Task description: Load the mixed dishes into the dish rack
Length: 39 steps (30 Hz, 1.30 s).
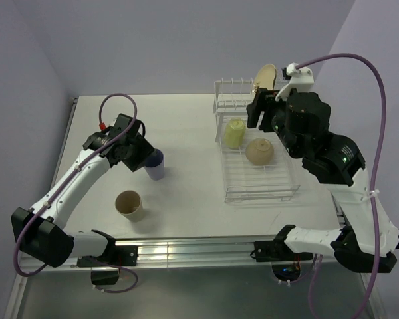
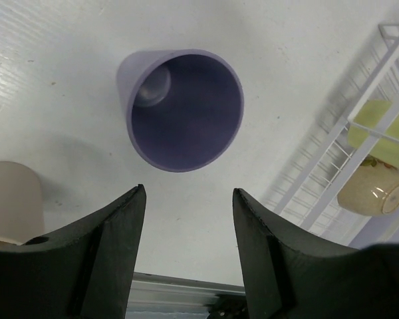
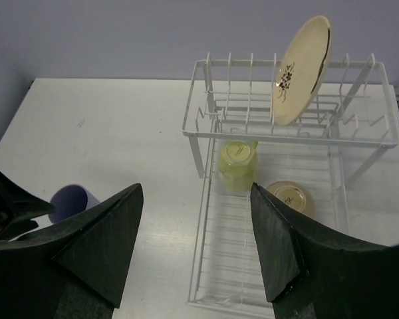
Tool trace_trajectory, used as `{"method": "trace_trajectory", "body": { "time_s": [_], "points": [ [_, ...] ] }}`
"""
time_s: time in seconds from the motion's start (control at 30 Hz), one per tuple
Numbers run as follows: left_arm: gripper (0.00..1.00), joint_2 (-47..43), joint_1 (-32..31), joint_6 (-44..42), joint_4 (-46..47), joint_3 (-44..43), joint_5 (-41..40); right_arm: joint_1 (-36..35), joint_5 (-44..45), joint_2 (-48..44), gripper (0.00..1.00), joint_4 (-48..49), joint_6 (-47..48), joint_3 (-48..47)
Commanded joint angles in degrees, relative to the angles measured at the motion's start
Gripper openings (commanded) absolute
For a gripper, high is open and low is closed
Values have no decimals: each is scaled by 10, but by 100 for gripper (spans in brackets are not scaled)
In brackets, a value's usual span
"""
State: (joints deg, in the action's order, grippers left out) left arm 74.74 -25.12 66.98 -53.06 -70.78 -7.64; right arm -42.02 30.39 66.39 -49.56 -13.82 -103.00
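The white wire dish rack [image 1: 227,178] stands right of centre. The cream plate [image 1: 266,76] stands tilted in its prongs. The yellow-green mug [image 1: 235,133] and the small pale bowl [image 1: 260,151] lie upside down on its grid. The lavender tumbler [image 1: 155,163] stands upright on the table, the tan tumbler [image 1: 129,205] nearer the front. My left gripper [image 1: 143,154] is open and empty, just beside the lavender tumbler [image 2: 183,109], its jaws short of the rim. My right gripper [image 1: 261,121] is open and empty high up at the rack's front, with plate [image 3: 302,70], mug [image 3: 237,163] and bowl [image 3: 290,197] below it.
The table's left edge has a raised rail [image 1: 72,113]. A metal rail [image 1: 186,251] runs along the front edge by the arm bases. The back wall stands close behind the rack. In the left wrist view the tan tumbler [image 2: 10,199] is at the left and the rack [image 2: 332,179] at the right.
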Motion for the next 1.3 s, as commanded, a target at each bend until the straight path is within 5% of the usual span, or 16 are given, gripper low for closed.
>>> {"method": "trace_trajectory", "body": {
  "time_s": [0.0, 0.63, 0.87, 1.07, 1.27],
  "points": [
    [61, -4, 9, -1, -12, 5, -24, -3, -8, -41, 73, -17, -2, 24],
    [57, 112, 77, -89, 58, 35, 19, -7, -14, -91, 73, -51, -22, 78],
    [40, 147, 77, -105, 81, 23, 38, -7, -2, -95, 73, -62, -23, 78],
    [0, 142, 77, -120, 79, 18, 48, -7, -17, -96, 73, -70, -30, 78],
    [0, 58, 77, -113, 58, -11, 83, -7, -92, -54, 74, -100, -31, 51]
  ]
}}
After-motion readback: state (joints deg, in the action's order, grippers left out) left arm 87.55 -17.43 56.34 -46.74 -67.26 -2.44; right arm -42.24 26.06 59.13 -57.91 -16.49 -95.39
